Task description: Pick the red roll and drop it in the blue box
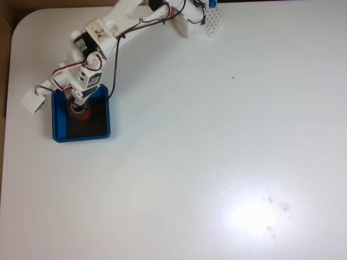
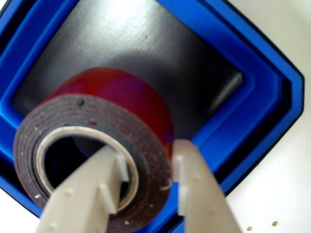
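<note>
Gripper [image 2: 148, 172] pinching red roll [image 2: 116, 107] wall, over blue box [image 2: 262, 121].

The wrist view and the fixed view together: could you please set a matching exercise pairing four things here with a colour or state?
Things:
1. red roll
2. blue box
3. gripper
4. table

Descriptions:
A. white and broad, carrying the tray
B. clamped on a ring's wall, one finger through the hole
C. grey face, hollow centre, held over a black floor
D. shallow, with chamfered corners

Pairs: 1-C, 2-D, 3-B, 4-A
</note>
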Available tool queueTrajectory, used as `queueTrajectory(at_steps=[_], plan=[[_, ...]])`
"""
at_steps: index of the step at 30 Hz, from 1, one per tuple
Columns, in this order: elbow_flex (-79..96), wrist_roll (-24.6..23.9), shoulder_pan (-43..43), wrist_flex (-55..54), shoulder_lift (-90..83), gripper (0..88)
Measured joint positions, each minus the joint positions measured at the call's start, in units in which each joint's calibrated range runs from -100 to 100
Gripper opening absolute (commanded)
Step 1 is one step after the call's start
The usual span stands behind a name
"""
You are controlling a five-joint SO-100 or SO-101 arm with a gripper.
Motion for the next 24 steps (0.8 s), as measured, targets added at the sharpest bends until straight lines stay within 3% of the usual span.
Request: queueTrajectory(at_steps=[7,14,24], plan=[[0.0,0.0,-0.2,0.0,0.0,2.2],[0.0,0.0,-0.2,0.0,0.0,11.2],[1.0,0.0,0.1,0.0,-1.0,11.5]])
